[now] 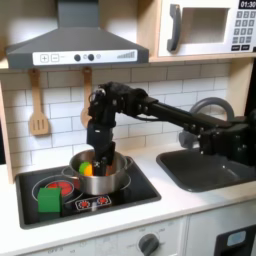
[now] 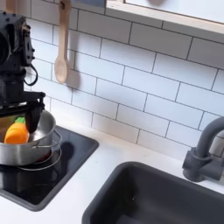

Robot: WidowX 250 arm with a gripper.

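The robot's black gripper (image 1: 96, 152) hung down into the shiny round metal pot (image 1: 112, 181) on the black toy stove top (image 1: 140, 190), and in the second exterior view its two fingers (image 2: 37, 112) stood apart right beside the small orange toy carrot with a green top (image 2: 17, 131), but I could not tell if they were pinching it. The carrot sat inside the pot, bright orange and leaning against the wall nearest the first exterior view's left. A chunky green cube lay on the stove just beside the pot, and a wooden spoon (image 2: 60, 52) hung on the white tile wall behind.
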